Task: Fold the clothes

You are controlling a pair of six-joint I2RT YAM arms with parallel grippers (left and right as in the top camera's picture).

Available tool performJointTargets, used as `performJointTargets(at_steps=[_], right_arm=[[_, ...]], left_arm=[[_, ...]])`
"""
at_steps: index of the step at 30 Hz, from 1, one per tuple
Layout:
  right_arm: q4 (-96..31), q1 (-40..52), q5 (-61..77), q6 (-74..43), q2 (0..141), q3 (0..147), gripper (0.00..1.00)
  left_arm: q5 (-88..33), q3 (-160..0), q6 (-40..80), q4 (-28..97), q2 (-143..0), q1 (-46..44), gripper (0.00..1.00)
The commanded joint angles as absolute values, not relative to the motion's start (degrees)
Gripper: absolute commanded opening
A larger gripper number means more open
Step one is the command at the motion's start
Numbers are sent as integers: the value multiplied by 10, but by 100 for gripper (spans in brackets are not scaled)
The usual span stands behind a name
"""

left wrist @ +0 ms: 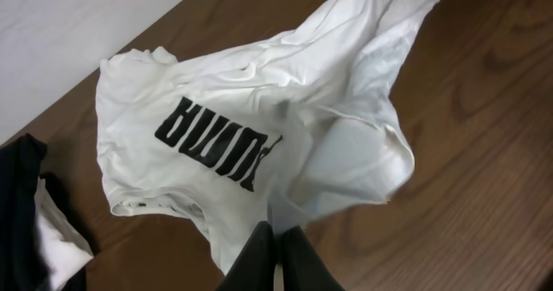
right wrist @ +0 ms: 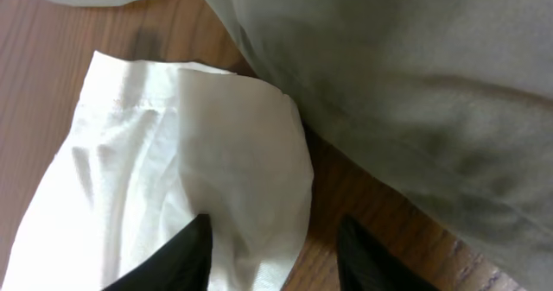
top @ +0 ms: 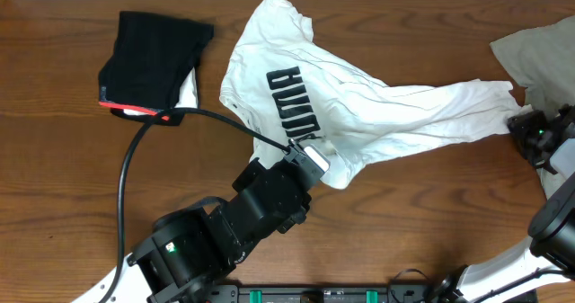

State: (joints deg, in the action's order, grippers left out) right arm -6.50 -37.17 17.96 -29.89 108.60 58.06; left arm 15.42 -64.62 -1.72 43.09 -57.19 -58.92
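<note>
A brown wooden table (top: 54, 159) fills the overhead view. The largest thing on it is the white T-shirt (top: 359, 105), spread crumpled across the middle. Its body lies centre-left with the black block print facing up, and a long bunched length stretches right towards the table's right edge.

The left arm (top: 225, 227), black and bulky, reaches in from the near-left side. The right arm (top: 557, 222) comes in from the near-right corner.

A grey-beige garment (top: 539, 47) lies in a loose heap at the far right, partly out of the picture. In the right wrist view it lies just beside the shirt's right end, with a strip of bare wood between them.

A black garment (top: 148, 56) sits folded at the far left, well apart from the T-shirt. It has a red edge along its near side, and a bit of white cloth shows at its right side.

The left gripper (left wrist: 278, 239) is at the near edge of the shirt's body, just below the print. Its jaws are closed, and white cloth runs down into them, pinched.

The right gripper (right wrist: 273, 220) is at the shirt's right end. Its jaws stand apart and grip nothing. One finger rests over the white cloth, the other over bare wood.

A black cable (top: 135, 159) curves from the left arm towards the black garment.
</note>
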Motion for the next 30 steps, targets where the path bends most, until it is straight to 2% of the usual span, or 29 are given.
performJointTargets(at_steps=[1, 4, 7, 9, 11, 12, 19, 22, 30], right_arm=[[-61, -372, 180, -298, 1086, 581, 45], [-55, -372, 180, -302, 1089, 581, 35], [-51, -372, 180, -301, 1089, 581, 32], [-47, -372, 180, -301, 1089, 581, 22], [-44, -372, 180, -295, 1089, 581, 3], [-42, -372, 180, -292, 1089, 581, 1], [-39, -372, 190, -254, 1085, 581, 1], [-34, -372, 235, -254, 1072, 581, 1], [-73, -372, 242, -248, 975, 582, 1]], left_arm=[[162, -658, -15, 430, -565, -586, 7], [162, -658, -15, 430, -565, -586, 7], [162, -658, -15, 430, -565, -586, 6], [162, -658, -15, 430, -565, -586, 7], [162, -658, -15, 431, -565, -586, 6], [162, -658, -15, 430, -565, -586, 7], [162, -658, -15, 430, -565, -586, 6], [162, -658, -15, 430, -565, -586, 6], [191, -658, -14, 426, -564, -586, 6]])
